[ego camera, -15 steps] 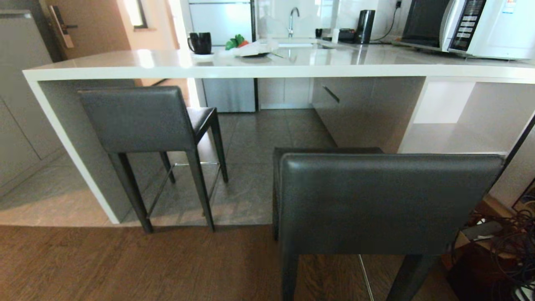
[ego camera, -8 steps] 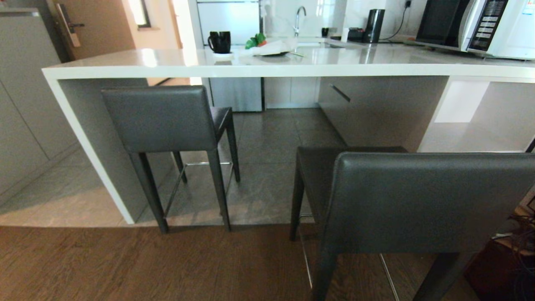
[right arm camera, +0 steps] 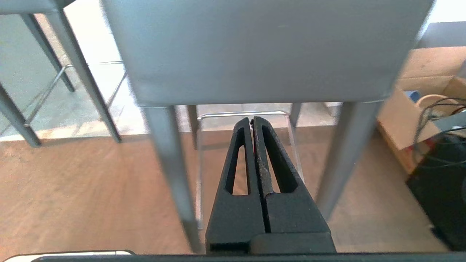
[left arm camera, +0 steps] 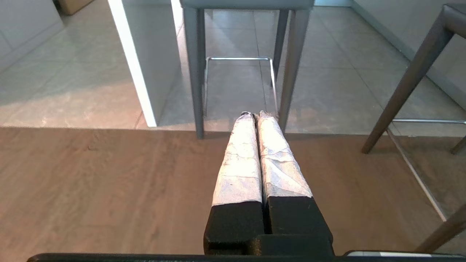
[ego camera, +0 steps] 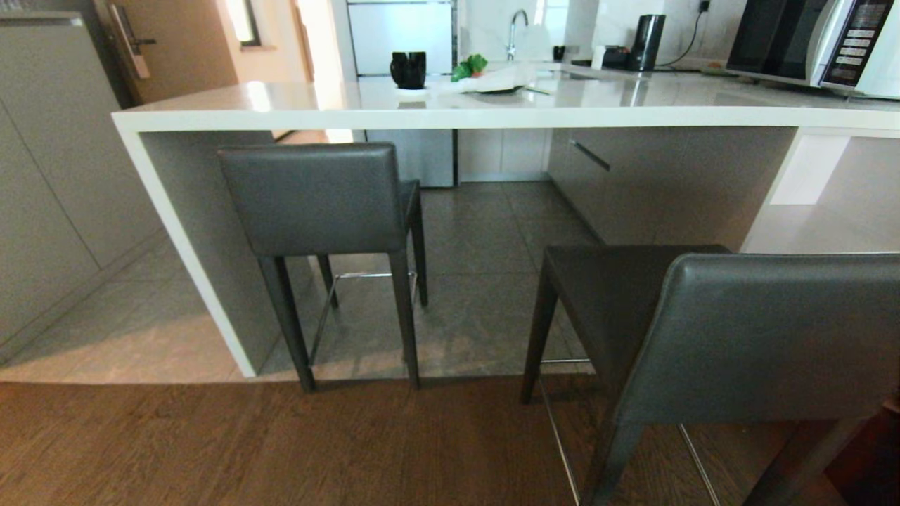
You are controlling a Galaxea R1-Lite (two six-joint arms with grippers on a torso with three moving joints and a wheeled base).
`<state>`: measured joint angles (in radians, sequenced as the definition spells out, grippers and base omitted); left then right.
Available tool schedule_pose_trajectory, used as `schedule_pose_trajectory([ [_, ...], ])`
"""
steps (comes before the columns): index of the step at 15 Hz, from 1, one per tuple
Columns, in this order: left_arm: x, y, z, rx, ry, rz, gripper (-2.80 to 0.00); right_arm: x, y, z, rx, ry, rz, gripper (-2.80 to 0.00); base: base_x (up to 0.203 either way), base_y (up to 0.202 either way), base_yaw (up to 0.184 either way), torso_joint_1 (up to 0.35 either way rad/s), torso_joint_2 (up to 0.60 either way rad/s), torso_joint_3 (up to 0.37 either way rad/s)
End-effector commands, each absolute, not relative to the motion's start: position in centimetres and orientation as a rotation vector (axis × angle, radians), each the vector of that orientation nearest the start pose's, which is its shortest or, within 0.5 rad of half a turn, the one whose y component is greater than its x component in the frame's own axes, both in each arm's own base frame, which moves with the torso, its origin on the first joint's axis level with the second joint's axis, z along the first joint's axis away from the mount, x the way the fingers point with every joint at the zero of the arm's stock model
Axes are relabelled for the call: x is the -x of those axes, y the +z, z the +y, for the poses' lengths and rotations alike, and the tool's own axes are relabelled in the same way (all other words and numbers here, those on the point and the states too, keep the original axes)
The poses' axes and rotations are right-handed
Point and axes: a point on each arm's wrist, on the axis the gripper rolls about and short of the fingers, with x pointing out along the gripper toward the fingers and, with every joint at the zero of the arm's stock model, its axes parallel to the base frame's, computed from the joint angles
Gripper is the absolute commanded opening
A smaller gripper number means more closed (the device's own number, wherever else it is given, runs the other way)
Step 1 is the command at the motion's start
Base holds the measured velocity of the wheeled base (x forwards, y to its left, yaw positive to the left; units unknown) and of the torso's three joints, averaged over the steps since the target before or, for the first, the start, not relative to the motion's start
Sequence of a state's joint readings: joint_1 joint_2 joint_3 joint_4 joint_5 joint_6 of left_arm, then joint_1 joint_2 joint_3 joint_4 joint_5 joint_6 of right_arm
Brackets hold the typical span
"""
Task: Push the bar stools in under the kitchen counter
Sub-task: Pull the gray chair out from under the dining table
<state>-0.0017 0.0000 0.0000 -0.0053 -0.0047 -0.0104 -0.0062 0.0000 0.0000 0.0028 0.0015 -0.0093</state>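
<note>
Two bar stools face the kitchen counter [ego camera: 450,116]: the left stool [ego camera: 316,200] sits tucked under its edge at centre-left of the frame, the right stool [ego camera: 738,330] stands clear at lower right. The left gripper [left arm camera: 255,115] and right gripper [right arm camera: 252,120] hang low, fingers pressed together, holding nothing.

Near stool [ego camera: 766,337]: right side & legs cut off by head view edge. Microwave [ego camera: 815,42] cropped too. Far stool [ego camera: 316,200]: seat mostly hidden behind backrest.

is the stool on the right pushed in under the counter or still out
Out: the right stool stands on the wood floor, short of the counter edge.
</note>
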Motion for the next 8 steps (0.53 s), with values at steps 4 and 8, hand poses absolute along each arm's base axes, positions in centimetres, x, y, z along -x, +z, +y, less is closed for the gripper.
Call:
schedule_pose_trajectory([
  [4,2.27,7.57,-0.01,0.011,-0.006,-0.005,-2.80,2.27,7.54,0.02,0.009,-0.005,0.003,-2.80,0.000,0.197,0.000,-0.001,0.00,0.003],
  [8,2.28,7.56,-0.01,0.011,-0.006,-0.006,-2.80,2.27,7.54,0.02,0.009,-0.005,0.003,-2.80,0.000,0.196,0.000,0.003,0.00,0.003],
])
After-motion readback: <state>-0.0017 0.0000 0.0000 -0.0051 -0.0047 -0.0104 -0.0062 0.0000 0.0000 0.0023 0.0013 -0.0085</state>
